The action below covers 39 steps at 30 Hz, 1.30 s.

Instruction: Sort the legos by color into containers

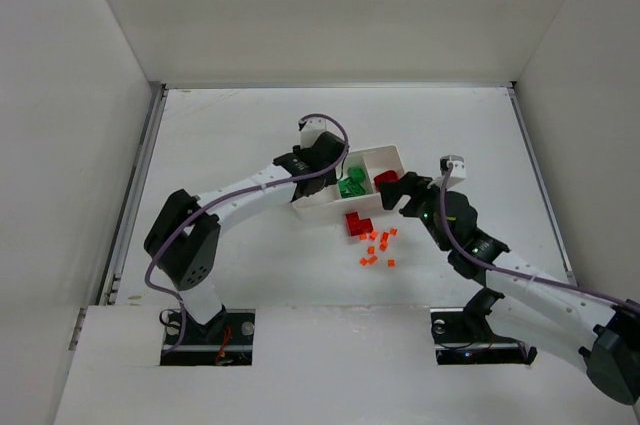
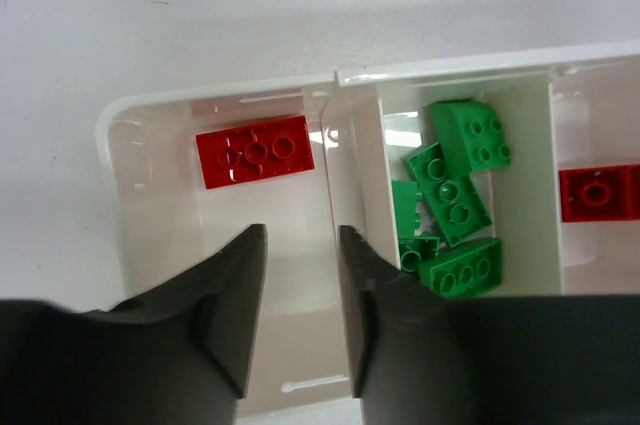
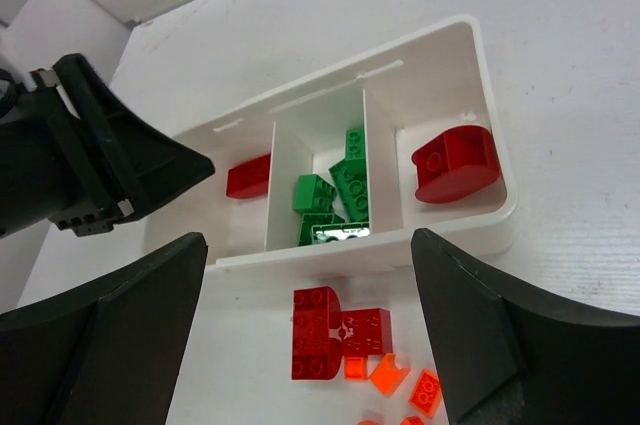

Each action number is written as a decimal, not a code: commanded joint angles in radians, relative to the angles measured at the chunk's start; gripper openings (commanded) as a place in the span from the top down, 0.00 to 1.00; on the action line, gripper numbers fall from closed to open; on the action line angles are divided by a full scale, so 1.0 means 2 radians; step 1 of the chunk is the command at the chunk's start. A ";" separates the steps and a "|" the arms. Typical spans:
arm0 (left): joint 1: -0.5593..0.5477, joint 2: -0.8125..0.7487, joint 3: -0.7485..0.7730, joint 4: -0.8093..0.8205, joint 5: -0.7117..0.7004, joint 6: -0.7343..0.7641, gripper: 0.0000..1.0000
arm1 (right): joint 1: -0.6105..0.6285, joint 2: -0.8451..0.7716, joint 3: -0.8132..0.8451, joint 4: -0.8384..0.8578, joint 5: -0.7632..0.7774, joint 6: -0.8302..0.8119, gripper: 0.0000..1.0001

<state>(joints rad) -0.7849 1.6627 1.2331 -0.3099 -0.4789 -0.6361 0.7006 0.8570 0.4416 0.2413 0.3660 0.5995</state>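
The white tray [image 1: 325, 209] lies slightly slanted in the middle of the surface [image 1: 230, 135]. Its left compartment holds one flat red brick [image 2: 255, 151], the middle one a heap of green bricks [image 2: 455, 190], and the right one a rounded red brick [image 3: 455, 163]. The left hand [image 2: 300, 235] hangs over the left compartment, fingers [image 2: 235, 295] a little apart, grasping nothing. The right hand [image 3: 308, 245] is spread wide and released at the tray's right end; loose red bricks [image 3: 328, 330] lie just near of the tray's near wall, with orange bits [image 1: 378, 245] scattered beside them.
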 commanded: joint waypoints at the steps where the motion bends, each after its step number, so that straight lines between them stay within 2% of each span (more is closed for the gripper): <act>1: 0.005 0.036 0.021 -0.044 0.029 0.004 0.60 | 0.000 0.008 0.005 0.024 0.003 -0.001 0.11; 4: 0.010 0.060 0.020 -0.036 0.054 0.003 0.50 | 0.000 0.013 0.007 0.024 0.003 -0.001 0.11; 6: 0.012 0.074 0.020 -0.028 0.062 0.006 0.47 | 0.000 0.016 0.008 0.024 0.003 -0.001 0.11; 18: 0.034 0.130 0.003 0.023 0.052 0.009 0.47 | 0.002 0.023 0.011 0.027 0.001 -0.002 0.10; 20: 0.035 0.136 -0.002 0.034 0.049 0.009 0.51 | 0.003 0.022 0.010 0.027 0.001 -0.003 0.10; 22: 0.038 0.139 -0.009 0.043 0.048 0.009 0.60 | 0.003 0.020 0.009 0.027 0.001 -0.003 0.10; 25: 0.041 0.127 -0.020 0.050 0.045 0.010 0.82 | 0.003 0.016 0.008 0.027 0.000 -0.003 0.10; 26: 0.041 0.121 -0.021 0.050 0.042 0.010 0.85 | 0.003 0.016 0.008 0.027 0.000 -0.003 0.10; 31: 0.032 0.087 -0.021 0.048 0.023 0.022 0.90 | 0.003 0.020 0.009 0.028 -0.002 -0.002 0.10; 39: 0.021 0.042 -0.018 0.036 0.016 0.030 0.92 | 0.003 0.021 0.009 0.028 -0.003 -0.001 0.10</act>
<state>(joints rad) -0.7338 1.8381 1.2034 -0.2245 -0.4194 -0.5949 0.7013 0.9035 0.4416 0.2417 0.3653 0.5995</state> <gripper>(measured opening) 0.079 0.896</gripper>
